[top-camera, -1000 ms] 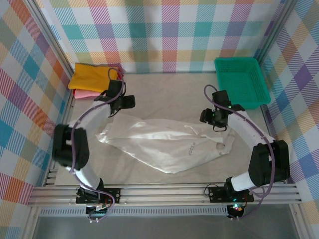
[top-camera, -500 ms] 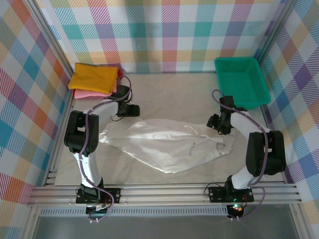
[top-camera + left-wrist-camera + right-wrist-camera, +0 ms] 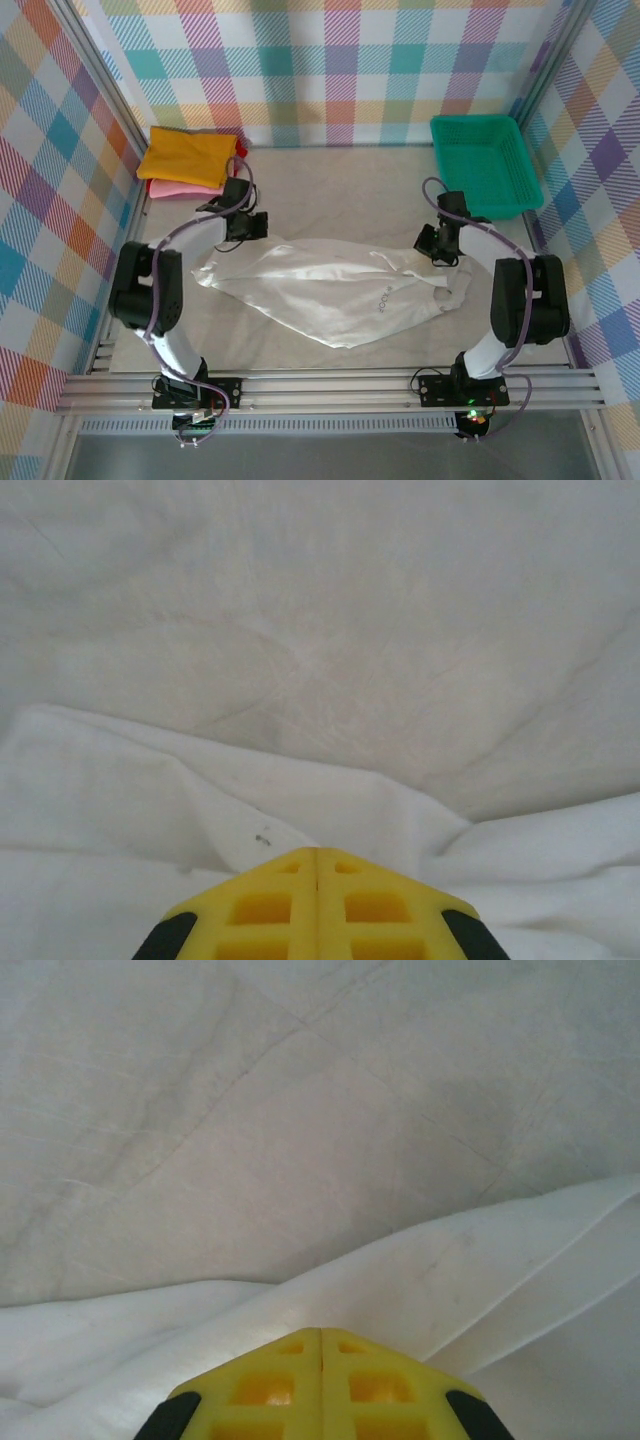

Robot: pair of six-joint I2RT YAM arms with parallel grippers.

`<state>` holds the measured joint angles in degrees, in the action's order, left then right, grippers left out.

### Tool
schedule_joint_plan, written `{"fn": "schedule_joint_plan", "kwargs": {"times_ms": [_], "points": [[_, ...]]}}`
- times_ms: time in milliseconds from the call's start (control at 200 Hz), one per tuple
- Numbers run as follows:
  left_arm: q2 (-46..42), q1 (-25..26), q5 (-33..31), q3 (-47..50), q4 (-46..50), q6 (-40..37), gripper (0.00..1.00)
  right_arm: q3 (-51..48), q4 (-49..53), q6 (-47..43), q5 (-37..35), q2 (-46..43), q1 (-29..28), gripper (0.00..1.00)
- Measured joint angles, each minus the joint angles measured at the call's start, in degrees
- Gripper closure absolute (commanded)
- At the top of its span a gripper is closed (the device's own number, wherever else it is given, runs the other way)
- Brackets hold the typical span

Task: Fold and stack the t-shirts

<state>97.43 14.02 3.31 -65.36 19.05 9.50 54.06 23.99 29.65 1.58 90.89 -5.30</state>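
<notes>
**Item 1, white t-shirt** (image 3: 340, 290): short-sleeved and unfolded, lying rumpled across the middle of the tabletop (image 3: 340, 185). It runs on a slant from far left to near right. A small chest mark (image 3: 383, 300) faces up, right of centre.

**Item 2, mustard-yellow t-shirt** (image 3: 188, 157): folded, in the far left corner. It lies on top of item 3.

**Item 3, pink t-shirt** (image 3: 168, 187): folded, under item 2, with its near edge showing.

**Item 4, green basket** (image 3: 485, 160): plastic, in the far right corner, well apart from the shirts.

**Item 5, left tool** (image 3: 250, 228): low at the far left edge of the white t-shirt. In the left wrist view its yellow fingers (image 3: 270, 910) meet flush along the seam, over a fold of white cloth. Whether any cloth is pinched cannot be told.

**Item 6, right tool** (image 3: 441, 250): low at the far right edge of the white t-shirt, by the collar end. In the right wrist view its fingers (image 3: 370, 1390) are likewise pressed together above a white fold. Whether it grips cloth cannot be told.
</notes>
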Motion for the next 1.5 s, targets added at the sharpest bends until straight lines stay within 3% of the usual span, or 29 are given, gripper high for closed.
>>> {"fn": "schedule_joint_plan", "kwargs": {"times_ms": [200,220,285,350,400,675,745,875,950,1040,1075,1270,1500], "points": [[-8.79,-0.90,-0.24,1.53,-3.39,2.78,1.00,-1.62,-0.81,0.02,-0.28,-10.14,0.00,1.00],[-8.79,-1.01,0.17,1.53,-3.63,2.75,0.99,-1.62,-0.90,0.11,-0.42,-10.64,-0.02,0.95],[-7.80,-1.16,0.81,1.36,-3.48,2.62,0.62,-1.62,-0.83,0.79,-1.20,-11.26,0.00,0.77],[-5.05,-1.16,1.70,0.42,-2.03,2.25,0.48,-1.62,-0.48,1.46,-2.01,-10.45,0.20,0.69],[-2.34,-1.16,2.19,-0.63,-0.55,1.86,0.32,-1.64,-0.13,1.99,-2.25,-9.35,0.61,0.63],[3.74,-1.16,4.09,-1.33,3.50,0.90,0.24,-2.86,0.66,4.09,-2.99,-5.35,2.34,0.57],[4.33,-1.14,4.83,-1.46,3.41,0.74,0.26,-2.86,0.17,4.15,-2.56,-3.23,2.34,0.56],[4.68,-1.03,6.21,-1.40,3.17,1.05,0.53,-2.86,-1.42,4.28,-1.68,0.81,2.34,0.58],[4.61,-1.03,6.78,-0.48,1.73,1.03,0.70,-2.86,-2.69,4.26,-0.90,2.08,2.34,0.73],[3.98,-1.05,6.64,1.79,0.59,1.46,1.00,-2.78,-4.66,4.59,0.02,2.91,2.34,0.94],[3.30,-1.05,6.47,2.99,0.24,1.66,1.00,-2.62,-5.05,4.70,0.31,3.04,2.34,1.00],[-6.36,-1.05,4.37,8.63,-0.17,3.28,1.00,-1.99,-5.31,3.98,0.61,0.98,2.16,1.00],[-16.39,-0.79,4.50,12.61,-1.33,5.51,1.00,-1.99,-5.68,2.51,1.70,-10.78,1.95,1.00]]}}
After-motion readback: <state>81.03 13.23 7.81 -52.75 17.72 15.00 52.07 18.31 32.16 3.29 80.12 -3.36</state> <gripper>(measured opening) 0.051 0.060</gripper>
